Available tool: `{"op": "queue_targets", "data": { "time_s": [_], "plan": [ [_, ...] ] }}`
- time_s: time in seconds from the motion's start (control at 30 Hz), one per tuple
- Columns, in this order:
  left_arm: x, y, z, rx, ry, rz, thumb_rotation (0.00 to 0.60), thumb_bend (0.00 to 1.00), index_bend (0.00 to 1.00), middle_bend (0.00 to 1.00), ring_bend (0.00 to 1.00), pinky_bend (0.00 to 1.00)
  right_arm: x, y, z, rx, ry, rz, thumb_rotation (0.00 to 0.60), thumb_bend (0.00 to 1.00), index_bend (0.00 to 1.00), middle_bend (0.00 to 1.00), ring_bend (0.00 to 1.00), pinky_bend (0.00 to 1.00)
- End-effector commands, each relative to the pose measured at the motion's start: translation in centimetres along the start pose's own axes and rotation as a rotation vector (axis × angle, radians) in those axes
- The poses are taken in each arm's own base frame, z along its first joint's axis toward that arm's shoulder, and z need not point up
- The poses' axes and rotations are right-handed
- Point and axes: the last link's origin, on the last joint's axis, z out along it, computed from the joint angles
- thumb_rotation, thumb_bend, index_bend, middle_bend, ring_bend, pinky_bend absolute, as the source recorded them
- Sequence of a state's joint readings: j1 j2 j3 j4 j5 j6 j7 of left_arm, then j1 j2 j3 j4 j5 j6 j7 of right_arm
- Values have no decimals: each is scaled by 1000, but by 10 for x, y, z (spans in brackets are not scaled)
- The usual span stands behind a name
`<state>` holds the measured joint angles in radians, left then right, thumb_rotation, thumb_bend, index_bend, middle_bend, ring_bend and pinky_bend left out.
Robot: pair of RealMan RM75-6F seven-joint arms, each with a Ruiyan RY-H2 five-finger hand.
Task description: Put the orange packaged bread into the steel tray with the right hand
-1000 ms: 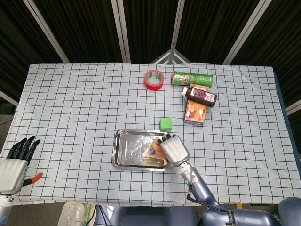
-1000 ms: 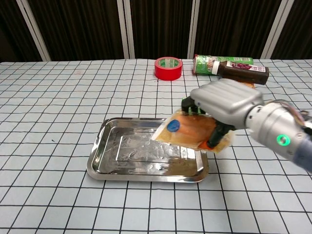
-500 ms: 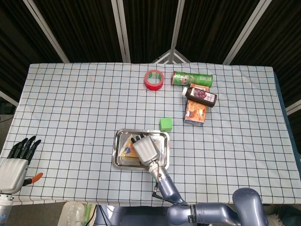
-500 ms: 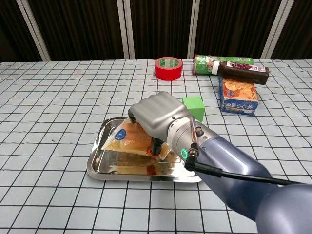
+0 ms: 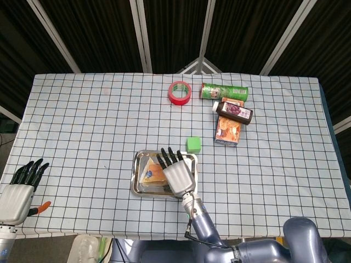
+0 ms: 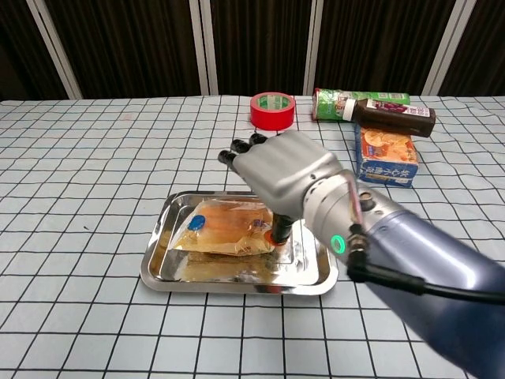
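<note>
Silver-grey, the right hand [image 6: 286, 175] hovers over the steel tray [image 6: 158, 263], fingers spread and holding nothing. The orange packaged bread [image 6: 225, 236] lies flat inside the tray, beneath the palm. Far from the tray, the left hand [image 5: 21, 186] rests open at the table's edge.

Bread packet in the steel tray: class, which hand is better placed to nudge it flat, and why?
The right hand: it hovers over the steel tray, fingers spread above the orange bread packet. The left hand sits far off at the table's edge.
</note>
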<state>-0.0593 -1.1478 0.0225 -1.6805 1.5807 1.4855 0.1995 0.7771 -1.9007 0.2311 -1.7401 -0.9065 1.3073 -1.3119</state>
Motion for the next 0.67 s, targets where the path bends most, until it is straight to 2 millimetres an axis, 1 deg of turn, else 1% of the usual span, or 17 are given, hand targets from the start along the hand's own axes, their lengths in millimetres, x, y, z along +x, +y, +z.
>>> {"op": "queue_targets", "data": {
  "time_s": [0.03, 0.07, 0.1, 0.13, 0.2, 0.23, 0.3, 0.33, 0.37, 0.43, 0.5, 0.57, 0.67],
  "plan": [
    [1, 0, -1, -2, 5, -1, 600, 65, 0, 0, 0, 91, 7, 47, -28, -80, 23, -28, 600, 307, 0, 0, 0, 95],
    [1, 0, -2, -4, 7, -1, 600, 65, 0, 0, 0, 91, 6, 63, -37, -98, 40, -27, 600, 307, 0, 0, 0, 49],
    [2, 1, -2, -8, 8, -2, 600, 65, 0, 0, 0, 91, 2, 80, -48, -113, 55, -27, 600, 308, 0, 0, 0, 27],
    [2, 1, -2, -10, 8, -2, 600, 65, 0, 0, 0, 91, -1, 90, -56, -117, 64, -25, 600, 308, 0, 0, 0, 8],
    [2, 3, -3, -21, 11, 0, 600, 65, 0, 0, 0, 91, -17, 127, -87, -149, 81, -3, 600, 308, 0, 0, 0, 0],
    [1, 4, -3, -25, 11, 1, 600, 65, 0, 0, 0, 91, -23, 138, -98, -154, 89, 9, 600, 308, 0, 0, 0, 0],
    [1, 7, -3, -42, 19, -3, 600, 65, 0, 0, 0, 91, -41, 177, -134, -215, 122, 4, 600, 307, 0, 0, 0, 0],
    [1, 10, -3, -53, 27, -8, 600, 65, 0, 0, 0, 91, -49, 192, -149, -240, 147, -20, 600, 307, 0, 0, 0, 0],
    [1, 12, -3, -62, 35, -11, 600, 65, 0, 0, 0, 91, -56, 202, -162, -268, 152, -37, 600, 307, 0, 0, 0, 0],
    [0, 16, -3, -85, 48, -9, 600, 65, 0, 0, 0, 91, -71, 220, -187, -308, 167, -8, 600, 308, 0, 0, 0, 0],
    [-3, 20, -5, -103, 46, -3, 600, 65, 0, 0, 0, 91, -79, 228, -199, -304, 135, 23, 600, 308, 0, 0, 0, 0],
    [-5, 23, -6, -114, 39, 3, 600, 65, 0, 0, 0, 91, -74, 232, -204, -296, 161, 73, 600, 307, 0, 0, 0, 0],
    [-6, 24, -7, -118, 36, 10, 600, 64, 0, 0, 0, 91, -70, 233, -208, -275, 180, 105, 600, 308, 0, 0, 0, 0]
  ]
}}
